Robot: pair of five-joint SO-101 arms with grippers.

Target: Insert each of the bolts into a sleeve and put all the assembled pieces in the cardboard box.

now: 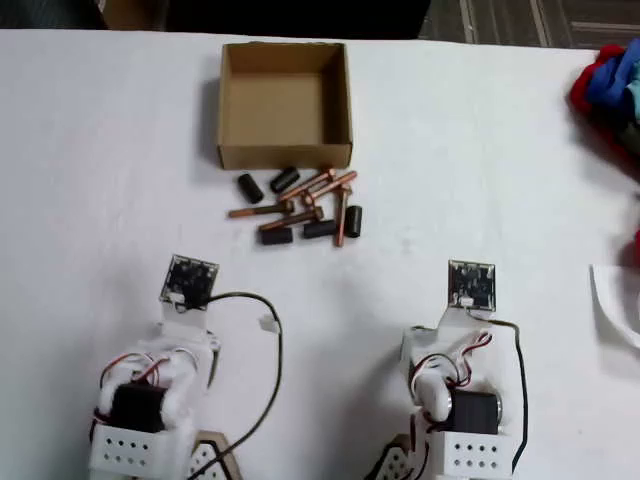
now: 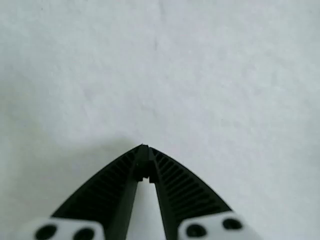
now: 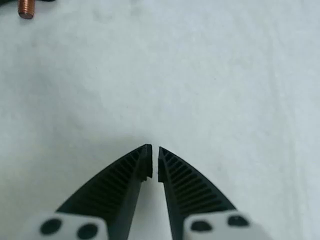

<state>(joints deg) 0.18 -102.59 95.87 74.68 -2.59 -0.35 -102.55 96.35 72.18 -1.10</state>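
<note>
The white table [image 1: 480,160] spreads across the high view, and at its far middle stands the cardboard box [image 1: 232,100], open at the top, with its brown floor in plain sight. On the near side of the table sit the two arms, well apart from each other. The left arm [image 1: 150,400] is in the lower left of that view, with a black cable [image 1: 272,360] looping off beside it, and the right arm [image 1: 455,405] is in the lower right. A heap of red and blue cloth [image 1: 608,85] lies at the table's far right edge. Just in front of the box, touching or nearly touching its near wall, the task's parts lie in a loose jumble. The copper-coloured bolts [image 1: 258,211] are strewn at crossing angles, and the short black sleeves [image 1: 249,187] are scattered among and around them. Some sleeves lie against a bolt and others a little apart, and all rest flat on the table. The pile is well ahead of both arms, roughly between them. In the left wrist view the left gripper [image 2: 144,148] hangs over bare table with its ribbed black tips pressed together, gripping nothing. In the right wrist view the right gripper [image 3: 155,150] is all but closed, only a thin slit parting its tips, and holds nothing. The threaded end of one bolt [image 3: 25,9] shows well off from that gripper.
</note>
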